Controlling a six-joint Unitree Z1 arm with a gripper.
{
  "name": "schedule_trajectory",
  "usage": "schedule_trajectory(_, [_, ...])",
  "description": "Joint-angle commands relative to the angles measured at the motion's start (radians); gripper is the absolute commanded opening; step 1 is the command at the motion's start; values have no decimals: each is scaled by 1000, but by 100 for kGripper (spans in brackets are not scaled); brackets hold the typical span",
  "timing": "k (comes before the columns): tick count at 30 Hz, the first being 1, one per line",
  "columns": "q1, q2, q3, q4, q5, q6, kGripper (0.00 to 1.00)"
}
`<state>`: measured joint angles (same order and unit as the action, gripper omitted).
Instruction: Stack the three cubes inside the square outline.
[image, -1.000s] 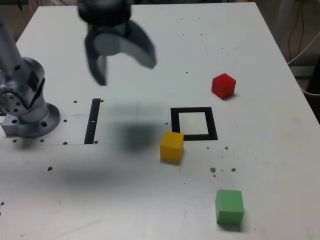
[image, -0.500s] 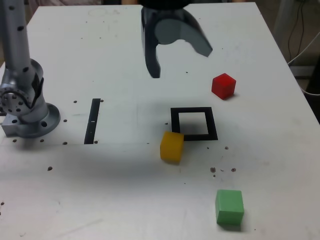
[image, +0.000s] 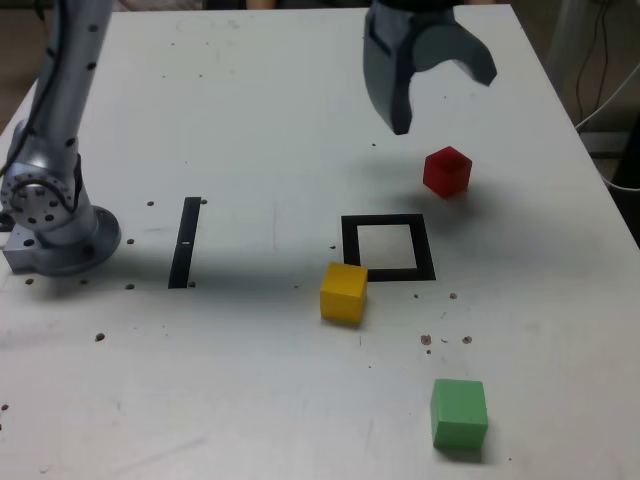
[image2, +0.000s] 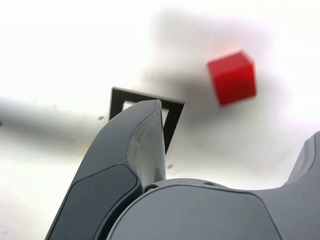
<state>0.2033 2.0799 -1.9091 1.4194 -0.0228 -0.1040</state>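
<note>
Three cubes sit apart on a white worktop (image: 250, 400): red (image: 447, 172), yellow (image: 344, 293) touching the black square outline (image: 427, 247), green (image: 459, 414). The tool (image: 447, 105), spread wide and holding nothing, hovers above.

Your open gripper (image: 445, 100) hangs above the white table (image: 270, 400), near the red cube (image: 447, 172). You have the yellow cube (image: 344, 293) just beside the black square outline (image: 388, 275), the green cube (image: 459, 414) well apart.
</note>
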Motion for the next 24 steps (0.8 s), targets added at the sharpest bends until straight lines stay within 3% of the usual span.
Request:
schedule_trajectory(1, [6,37,-17,-1,15,-14,97])
schedule_trajectory(16, [-26,172,-30,-37,22,-58,97])
schedule_trajectory(24, [-39,208,-30,-61,27,-72,89])
